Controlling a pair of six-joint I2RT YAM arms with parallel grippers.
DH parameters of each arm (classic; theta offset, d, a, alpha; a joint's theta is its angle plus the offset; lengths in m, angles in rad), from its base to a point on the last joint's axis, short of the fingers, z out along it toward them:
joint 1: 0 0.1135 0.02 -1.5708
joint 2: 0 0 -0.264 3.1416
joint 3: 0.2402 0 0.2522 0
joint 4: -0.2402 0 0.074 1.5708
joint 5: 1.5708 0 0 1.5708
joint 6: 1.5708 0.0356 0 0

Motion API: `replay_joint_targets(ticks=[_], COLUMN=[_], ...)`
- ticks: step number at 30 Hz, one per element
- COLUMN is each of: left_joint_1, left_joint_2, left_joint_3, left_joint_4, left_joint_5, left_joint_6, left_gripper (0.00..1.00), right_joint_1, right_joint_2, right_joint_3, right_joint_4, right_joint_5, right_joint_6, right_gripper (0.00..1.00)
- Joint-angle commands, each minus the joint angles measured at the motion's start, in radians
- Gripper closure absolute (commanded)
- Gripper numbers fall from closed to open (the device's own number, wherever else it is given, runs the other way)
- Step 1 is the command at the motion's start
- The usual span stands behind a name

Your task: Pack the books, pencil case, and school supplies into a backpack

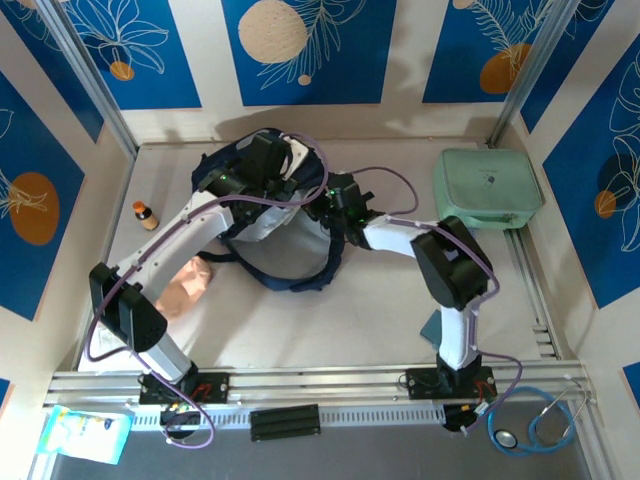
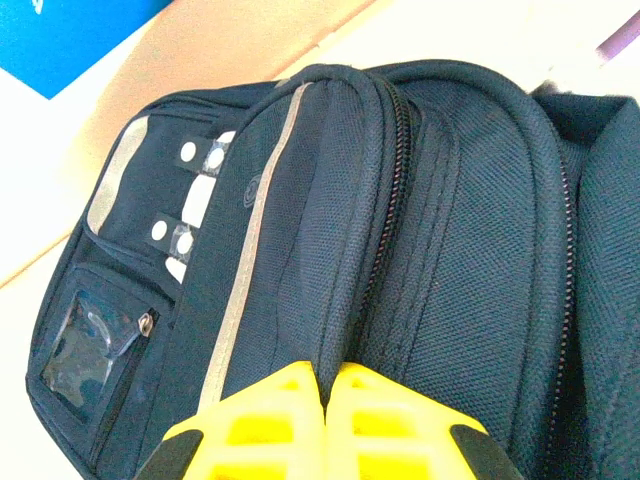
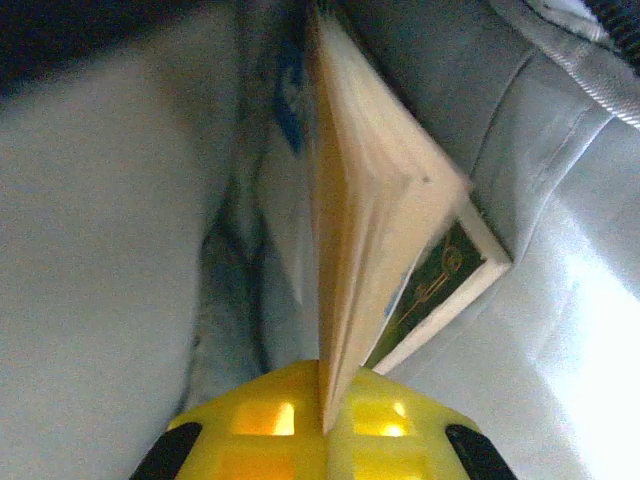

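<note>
1. Books (image 3: 370, 200) are inside the backpack. Your right end effector (image 3: 325, 405) is closed tight on the edge of one, a thin orange-toned paperback, with its pages fanning away from the fingertips.
2. Why held so: an edge-on grip keeps the book slim, so it probably slides down between the walls without snagging.
3. Just beyond it, touching or nearly so, a green-covered book (image 3: 445, 275) lies lower with one corner showing. A white surface with a blue mark (image 3: 290, 110) sits to the left, likely another book, but it's too blurred to call.
4. Pale grey lining (image 3: 100, 250) wraps both sides, so the held book is well inside the compartment.
5. Your left end effector (image 2: 325, 385) is closed too, and the backpack (image 2: 450, 250) fabric fold beside the zipper (image 2: 385, 200) runs right into the fingertips. It looks like a pinch that holds the mouth up and open for the right arm.
6. From above, the backpack sits mid-table (image 1: 350, 320), with both arms meeting at it. The mint case (image 1: 487, 187) and small bottle (image 1: 146, 214) are well apart from it.
</note>
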Motion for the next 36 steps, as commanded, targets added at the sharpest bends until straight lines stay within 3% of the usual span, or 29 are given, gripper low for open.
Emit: replay_joint_targets(ticks=[1, 7, 15, 18, 25, 32, 36], left_joint_1=[0.005, 0.011, 0.024, 0.028, 0.04, 0.059, 0.061], left_joint_2=[-0.019, -0.022, -0.032, -0.034, -0.042, -0.05, -0.07], left_joint_3=[0.077, 0.074, 0.056, 0.055, 0.027, -0.024, -0.102], left_joint_4=[0.111, 0.11, 0.134, 0.13, 0.134, 0.149, 0.162], left_joint_5=[0.017, 0.029, 0.048, 0.048, 0.043, 0.057, 0.083], left_joint_6=[-0.017, -0.02, -0.033, -0.036, -0.043, -0.062, -0.058], left_gripper=[1.0, 1.0, 1.0, 1.0, 1.0, 1.0, 1.0], right_joint_1=[0.031, 0.055, 0.063, 0.064, 0.04, 0.028, 0.027], right_joint_2=[0.082, 0.195, 0.234, 0.209, 0.051, -0.194, -0.41], right_joint_3=[0.083, 0.231, 0.279, 0.251, 0.082, -0.195, -0.365], right_joint_4=[0.049, -0.016, -0.032, -0.038, -0.046, 0.008, -0.158], right_joint_5=[0.115, 0.069, 0.027, 0.026, -0.072, -0.148, -0.038], right_joint_6=[0.038, 0.078, 0.111, 0.118, 0.119, 0.062, -0.045], right_gripper=[1.0, 1.0, 0.73, 0.58, 0.26, 0.24, 0.25])
